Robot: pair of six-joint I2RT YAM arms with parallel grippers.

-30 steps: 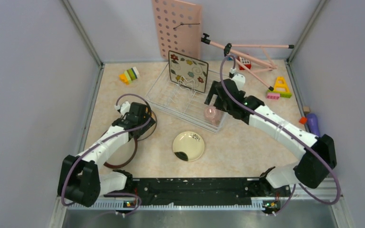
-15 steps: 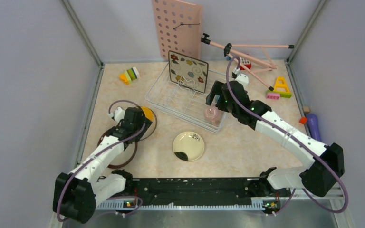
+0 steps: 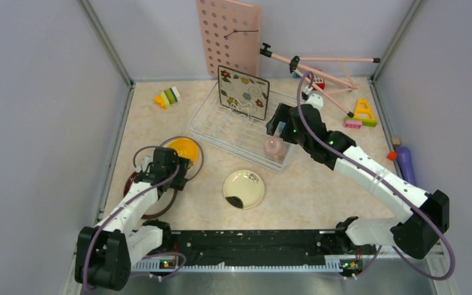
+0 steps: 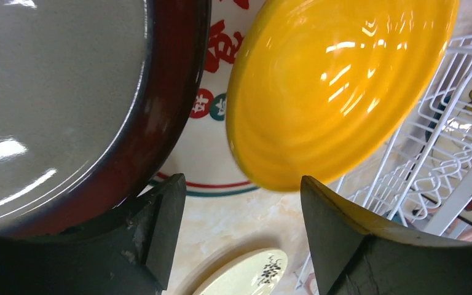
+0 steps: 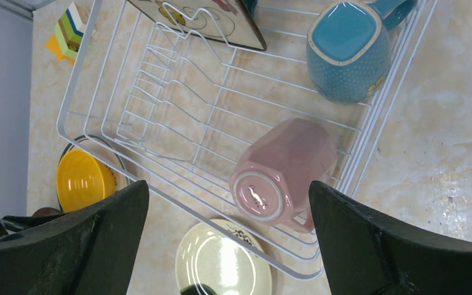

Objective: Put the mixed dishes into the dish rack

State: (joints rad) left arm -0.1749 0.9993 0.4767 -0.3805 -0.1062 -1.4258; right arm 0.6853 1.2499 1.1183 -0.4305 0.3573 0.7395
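The left tool (image 4: 243,209) is held open and empty just beside the orange-yellow bowl (image 4: 338,92), which is placed on a patterned plate (image 4: 212,153) near the dish rack (image 3: 227,129). The right tool (image 5: 227,190) is opened wide above the rack, where the pink cup (image 5: 283,175) and the blue cup (image 5: 344,55) are laid.

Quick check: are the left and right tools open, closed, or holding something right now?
Left tool: open, holding nothing, close to the orange-yellow bowl.
Right tool: open, holding nothing, above the pink cup.
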